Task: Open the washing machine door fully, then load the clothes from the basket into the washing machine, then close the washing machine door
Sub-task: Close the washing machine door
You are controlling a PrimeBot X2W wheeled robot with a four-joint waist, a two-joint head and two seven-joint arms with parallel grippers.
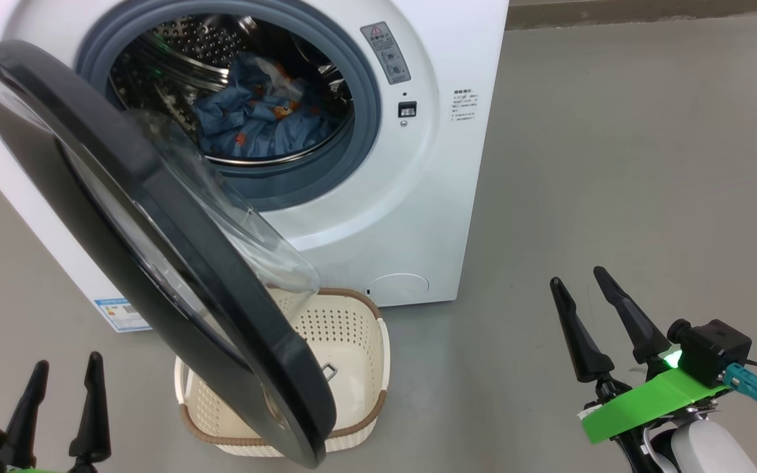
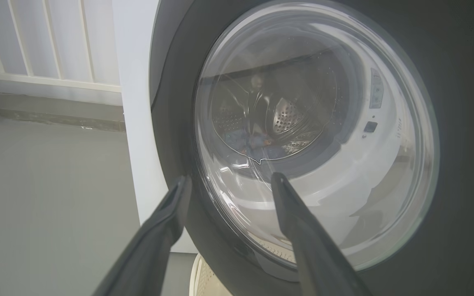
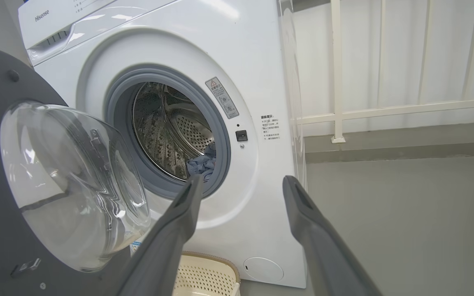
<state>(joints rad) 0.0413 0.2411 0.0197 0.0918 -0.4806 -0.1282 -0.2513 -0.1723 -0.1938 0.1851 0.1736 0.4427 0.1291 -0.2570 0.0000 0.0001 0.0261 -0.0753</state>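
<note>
Hisense logo (image 3: pixel 42 16) on washing machine (image 3: pixel 228 45), warning sticker (image 3: pixel 221 97) nr gasket (image 3: pixel 115 111)

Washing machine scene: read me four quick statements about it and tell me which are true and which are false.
1. The clothes lie in the drum of the washing machine. True.
2. The washing machine door is shut. False: it stands open, hinged at the robot's left.
3. The basket sits on top of the machine. False: it stands on the floor in front, partly under the open door.
4. The left pincer and the right pincer are both open and hold nothing. True.
</note>
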